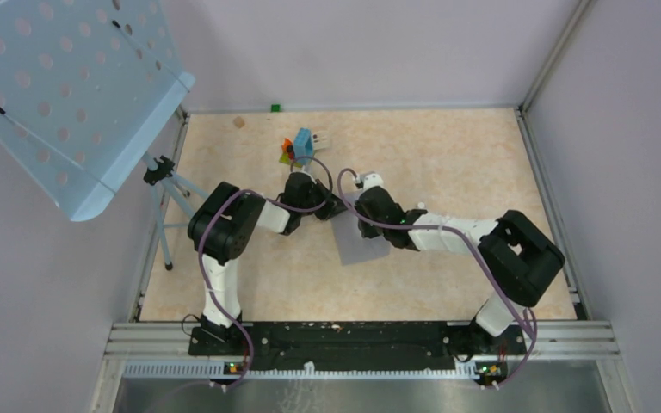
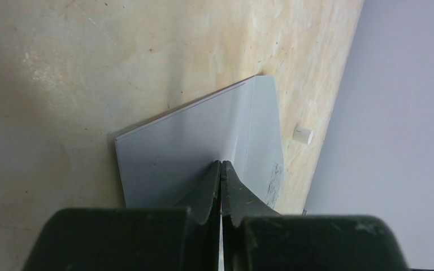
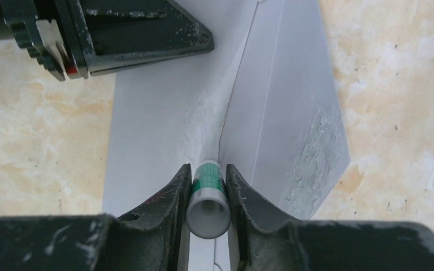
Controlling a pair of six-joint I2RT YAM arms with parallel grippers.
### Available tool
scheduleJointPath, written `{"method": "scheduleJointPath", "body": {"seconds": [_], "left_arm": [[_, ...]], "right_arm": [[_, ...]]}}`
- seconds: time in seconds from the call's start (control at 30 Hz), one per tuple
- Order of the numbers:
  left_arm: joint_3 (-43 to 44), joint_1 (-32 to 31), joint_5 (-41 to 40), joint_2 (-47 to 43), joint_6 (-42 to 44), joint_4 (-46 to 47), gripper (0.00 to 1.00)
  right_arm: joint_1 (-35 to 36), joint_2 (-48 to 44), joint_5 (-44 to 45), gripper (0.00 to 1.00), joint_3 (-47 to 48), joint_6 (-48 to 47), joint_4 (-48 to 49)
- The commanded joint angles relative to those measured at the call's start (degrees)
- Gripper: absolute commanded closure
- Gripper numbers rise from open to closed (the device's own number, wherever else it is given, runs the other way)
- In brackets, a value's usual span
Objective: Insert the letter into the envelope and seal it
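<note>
The grey envelope (image 1: 363, 249) lies flat on the tabletop (image 1: 465, 163) with its flap (image 3: 294, 101) folded open. The letter is nowhere in sight around the envelope; I judge it is probably already inside. The left pincer (image 2: 221, 165) is closed on nothing, its tips pressed down on the envelope's body just beside the fold line. The right pincer (image 3: 206, 169) grips a white, green-banded glue stick (image 3: 207, 195), whose nose sits at the crease between flap and body. White smears show along that crease and on the flap's outer part.

The step in hand looks like gluing the flap. To do it well, the stick should travel along the flap's bare stretches in one light, even stroke. The left tips should keep the envelope pinned so the paper neither skids nor buckles. Glue belongs on the flap, not at the envelope's mouth, where it could catch the letter.
</note>
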Motion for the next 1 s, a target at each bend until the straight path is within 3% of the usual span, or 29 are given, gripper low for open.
{"method": "scheduleJointPath", "body": {"seconds": [0.0, 0.3, 0.97], "left_arm": [[-1.56, 0.58, -6.87, 4.13, 2.34, -9.34, 1.0], [-1.82, 0.53, -6.81, 4.14, 2.27, -9.03, 1.0], [-2.2, 0.59, -6.22, 4.23, 2.5, -8.46, 1.0]], "right_arm": [[1.62, -0.2, -2.16, 1.0, -4.0, 0.94, -11.33], [2.09, -1.86, -2.23, 1.0, -5.97, 2.36, -11.06], [2.47, 5.58, 2.64, 1.0, 2.48, 3.26, -7.54]]}}
